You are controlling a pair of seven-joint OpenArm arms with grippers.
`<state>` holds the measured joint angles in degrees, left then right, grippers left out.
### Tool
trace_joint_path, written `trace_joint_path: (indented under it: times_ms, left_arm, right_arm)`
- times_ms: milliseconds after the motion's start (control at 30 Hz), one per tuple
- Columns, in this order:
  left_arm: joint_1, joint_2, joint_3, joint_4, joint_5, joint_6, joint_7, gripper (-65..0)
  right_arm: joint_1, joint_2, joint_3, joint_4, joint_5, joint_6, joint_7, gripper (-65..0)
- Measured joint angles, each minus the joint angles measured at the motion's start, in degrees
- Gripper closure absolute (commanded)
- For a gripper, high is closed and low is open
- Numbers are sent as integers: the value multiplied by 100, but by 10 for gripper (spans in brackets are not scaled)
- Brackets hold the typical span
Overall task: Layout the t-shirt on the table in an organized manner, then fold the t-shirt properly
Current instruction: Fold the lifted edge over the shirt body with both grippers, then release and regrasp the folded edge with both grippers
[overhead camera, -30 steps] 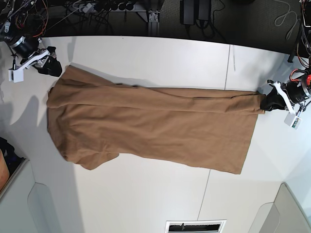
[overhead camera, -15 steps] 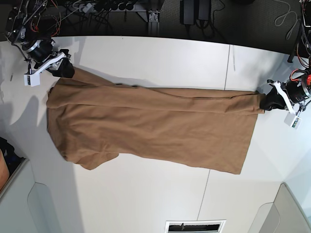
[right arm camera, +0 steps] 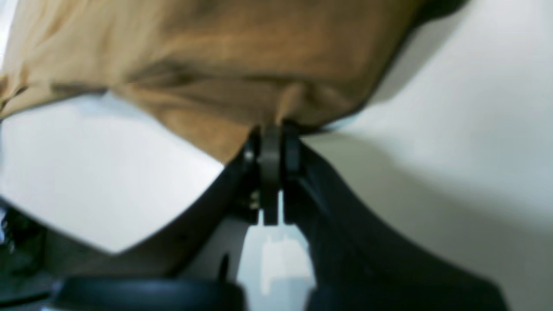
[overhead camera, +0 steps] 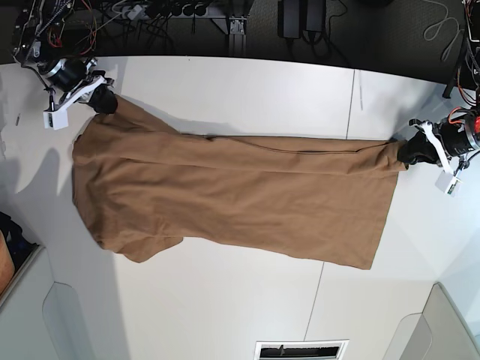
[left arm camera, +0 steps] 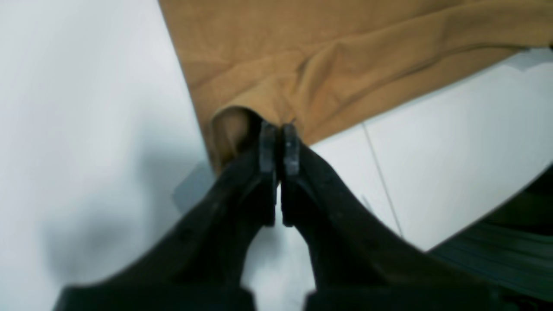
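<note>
My wrist views are blurring, so the pinched fabric edges are hard to make out, and my own black fingers (left arm camera: 292, 149) are hiding the grip points. The neckline and tag are not showing anywhere. My left gripper (overhead camera: 407, 152) is clamping the tan t-shirt (overhead camera: 232, 195) at its 3 o'clock corner; my right gripper (overhead camera: 105, 102) is pinching the 10 o'clock corner. The shirt is lying stretched across the white table (overhead camera: 225, 300), over its thin dark seam (overhead camera: 352, 105). Cables (overhead camera: 150, 11) are crowding the dark floor at 12 o'clock.
</note>
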<state>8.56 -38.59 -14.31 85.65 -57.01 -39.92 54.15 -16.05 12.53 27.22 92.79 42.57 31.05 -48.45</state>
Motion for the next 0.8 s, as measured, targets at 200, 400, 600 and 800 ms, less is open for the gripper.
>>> trace_joint_path:
  times_ms: [200, 400, 600, 800]
  left_arm:
    - [160, -35, -7, 490, -420, 15, 601, 0]
    - [944, -31, -116, 994, -435, 20, 616, 0]
    - [1556, -31, -798, 1456, -605, 22, 649, 0]
    - [1637, -42, -1058, 1720, -745, 22, 391, 0]
  right_arm:
    - [-625, -2, -4, 557, 208, 66, -50, 0]
    - [-1231, -2, 229, 1207, 256, 72, -68, 0]
    - [-1412, 15, 1060, 1515, 763, 177, -686, 0]
    - [-1342, 66, 1235, 1543, 907, 181, -570, 0]
